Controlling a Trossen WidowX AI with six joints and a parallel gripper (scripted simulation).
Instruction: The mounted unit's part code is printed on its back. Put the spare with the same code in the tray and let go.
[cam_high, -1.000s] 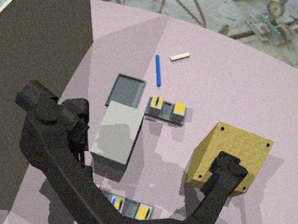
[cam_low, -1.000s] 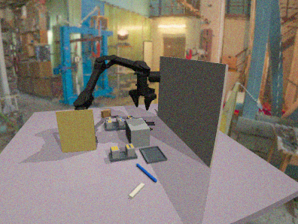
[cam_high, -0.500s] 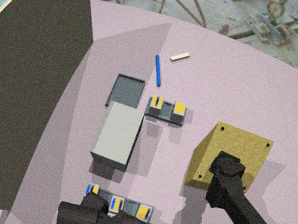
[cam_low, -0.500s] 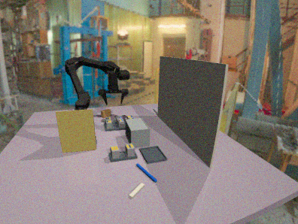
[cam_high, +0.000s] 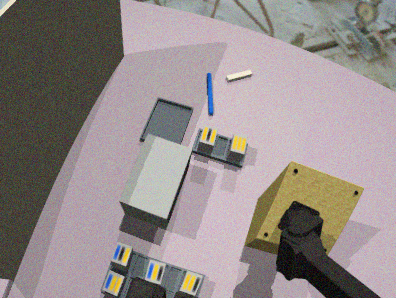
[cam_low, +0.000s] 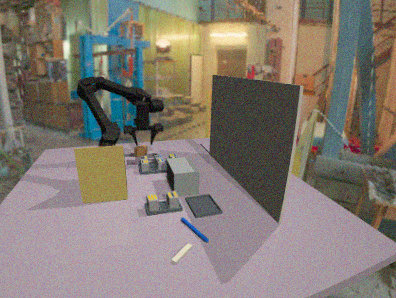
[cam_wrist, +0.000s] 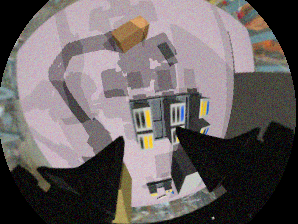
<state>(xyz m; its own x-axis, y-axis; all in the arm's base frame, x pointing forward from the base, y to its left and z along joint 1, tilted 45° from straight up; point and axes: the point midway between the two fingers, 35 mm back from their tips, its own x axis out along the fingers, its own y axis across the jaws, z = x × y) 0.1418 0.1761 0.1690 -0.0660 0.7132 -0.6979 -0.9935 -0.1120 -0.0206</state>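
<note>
A: Top view. What shows of the end effector?

B: Hardly any; only a dark patch at the bottom edge, over the spare rack (cam_high: 150, 272). That rack holds four striped blocks: blue-and-yellow ones (cam_high: 122, 253), (cam_high: 114, 283), (cam_high: 154, 270) and a yellow-and-dark one (cam_high: 191, 281). Farther from it stand the grey mounted unit (cam_high: 156, 178), the tray (cam_high: 168, 120) touching the unit's far end, and a two-block holder (cam_high: 220, 146) with yellow stripes. Beyond those lie a blue stick (cam_high: 210, 93) and a cream bar (cam_high: 239, 75). The yellow box (cam_high: 305, 207) is off to one side, with the arm base on it.

A: Exterior view?

B: The end effector (cam_low: 143, 133) hangs above the surface (cam_low: 75, 250), fingers pointing down and apart, nothing between them. A small brown block (cam_low: 141, 150) sits just below it, and the spare rack (cam_low: 152, 164) is just beside that, toward the camera. The tray (cam_low: 203, 205) lies well apart, nearer the camera, beyond the unit (cam_low: 182, 175). A tall dark panel (cam_low: 252, 142) stands to the side.

A: Wrist view?

B: The two fingers frame the spare rack (cam_wrist: 166, 117) directly below; they are partly open and empty. The brown block (cam_wrist: 131, 32) lies beyond the rack. Stripe codes are too small to match here.
</note>
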